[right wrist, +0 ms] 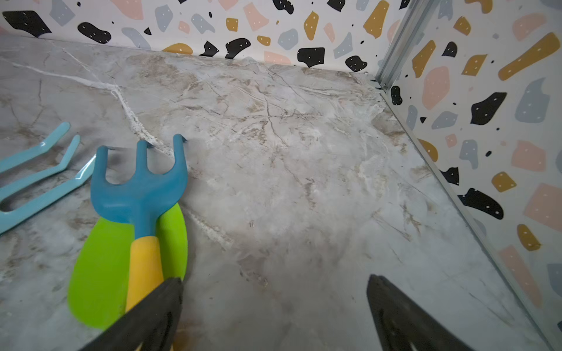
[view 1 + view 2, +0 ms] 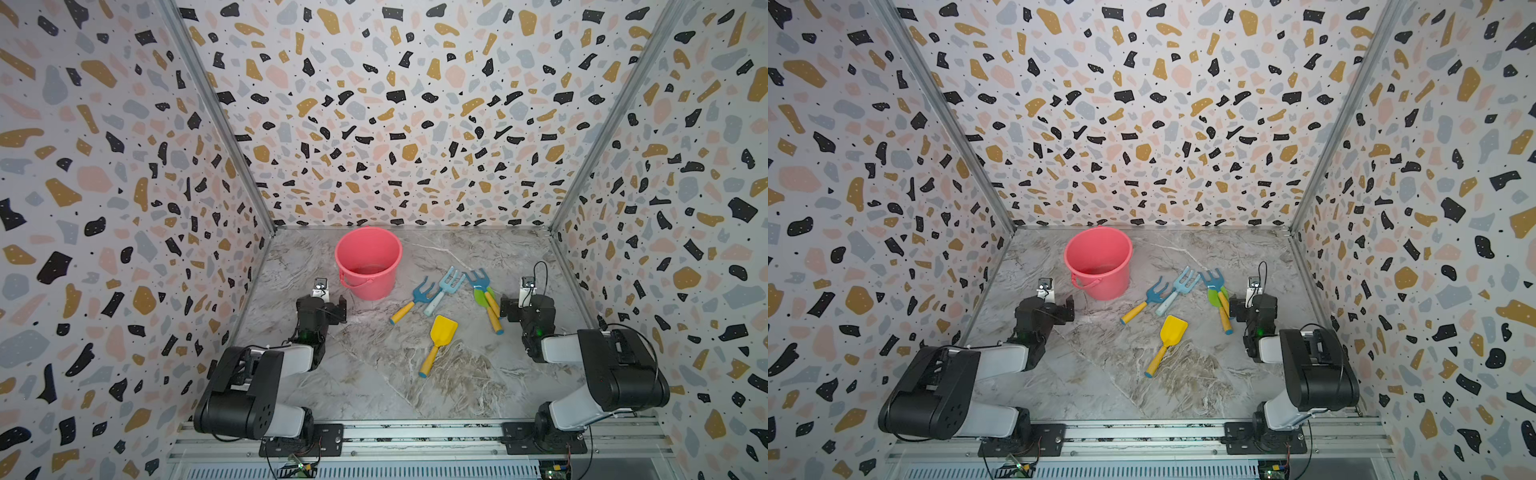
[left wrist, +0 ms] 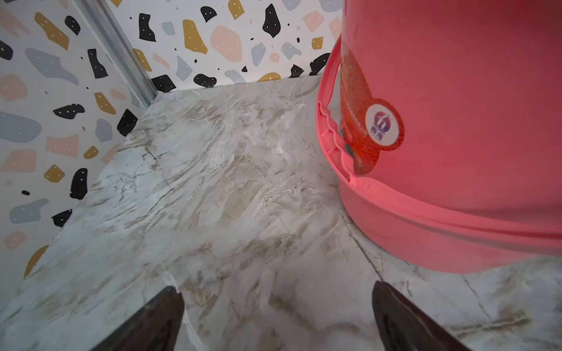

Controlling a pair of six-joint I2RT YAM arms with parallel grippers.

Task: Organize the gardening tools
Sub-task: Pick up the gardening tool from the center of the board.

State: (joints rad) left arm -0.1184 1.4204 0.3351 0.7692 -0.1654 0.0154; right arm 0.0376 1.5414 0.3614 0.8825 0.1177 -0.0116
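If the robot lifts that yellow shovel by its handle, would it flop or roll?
The yellow shovel looks like moulded plastic, so it is probably stiff and light. Its broad, flat blade should stop it rolling.

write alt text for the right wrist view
A dark-blue rake with a yellow handle lies atop a green spade on a marble tabletop, a light-blue rake beside them. The right pincer is open, near the handle. Terrazzo walls behind.
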